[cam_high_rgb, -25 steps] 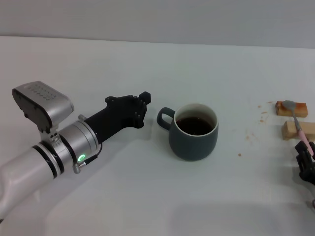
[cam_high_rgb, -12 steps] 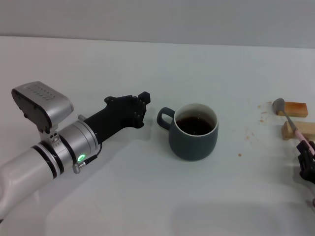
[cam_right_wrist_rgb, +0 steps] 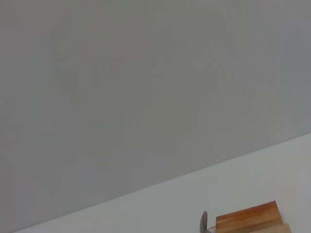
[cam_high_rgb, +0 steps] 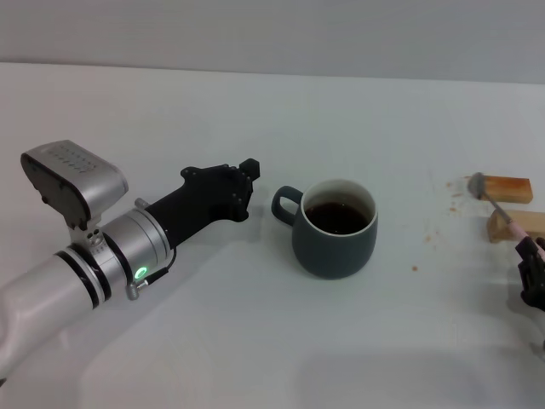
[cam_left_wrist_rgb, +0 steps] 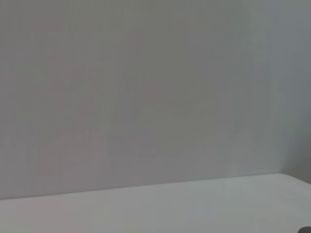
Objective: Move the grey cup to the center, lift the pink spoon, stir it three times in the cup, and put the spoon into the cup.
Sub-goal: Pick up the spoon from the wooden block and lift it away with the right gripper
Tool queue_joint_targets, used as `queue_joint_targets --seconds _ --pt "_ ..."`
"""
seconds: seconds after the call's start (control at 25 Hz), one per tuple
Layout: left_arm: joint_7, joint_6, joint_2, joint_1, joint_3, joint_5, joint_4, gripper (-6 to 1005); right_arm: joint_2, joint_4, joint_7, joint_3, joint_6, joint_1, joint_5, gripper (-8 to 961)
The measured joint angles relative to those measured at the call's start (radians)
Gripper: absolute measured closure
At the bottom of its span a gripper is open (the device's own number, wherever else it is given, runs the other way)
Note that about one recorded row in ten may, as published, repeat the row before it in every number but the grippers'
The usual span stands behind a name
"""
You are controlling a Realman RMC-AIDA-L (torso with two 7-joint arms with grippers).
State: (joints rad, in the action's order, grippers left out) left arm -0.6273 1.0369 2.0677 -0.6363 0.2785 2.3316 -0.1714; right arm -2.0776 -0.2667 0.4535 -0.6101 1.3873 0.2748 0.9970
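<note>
The grey cup (cam_high_rgb: 335, 228) stands upright near the middle of the white table, its handle pointing toward my left arm, with dark liquid inside. My left gripper (cam_high_rgb: 245, 189) is held above the table just left of the handle, apart from it. My right gripper (cam_high_rgb: 530, 260) is at the far right edge, shut on the handle end of the pink spoon (cam_high_rgb: 504, 210). The spoon slants up and left, its metal bowl just left of the far wooden block. The spoon's bowl edge also shows in the right wrist view (cam_right_wrist_rgb: 204, 224).
Two small wooden blocks lie at the right, one farther back (cam_high_rgb: 511, 188) and one nearer (cam_high_rgb: 521, 225); the far one shows in the right wrist view (cam_right_wrist_rgb: 248, 218). Small brown specks (cam_high_rgb: 443, 213) dot the table between cup and blocks.
The right gripper has lifted the spoon: its bowl left the far block and moved left and up. The left arm and the cup have not moved.
</note>
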Motion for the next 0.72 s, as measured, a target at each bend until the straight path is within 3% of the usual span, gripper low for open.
queue_joint_targets --seconds 0.72 --pt "0.006 -0.009 -0.002 -0.001 0.013 0.0 0.004 981 0.002 0.012 0.022 0.002 0.021 0.003 0.0 852"
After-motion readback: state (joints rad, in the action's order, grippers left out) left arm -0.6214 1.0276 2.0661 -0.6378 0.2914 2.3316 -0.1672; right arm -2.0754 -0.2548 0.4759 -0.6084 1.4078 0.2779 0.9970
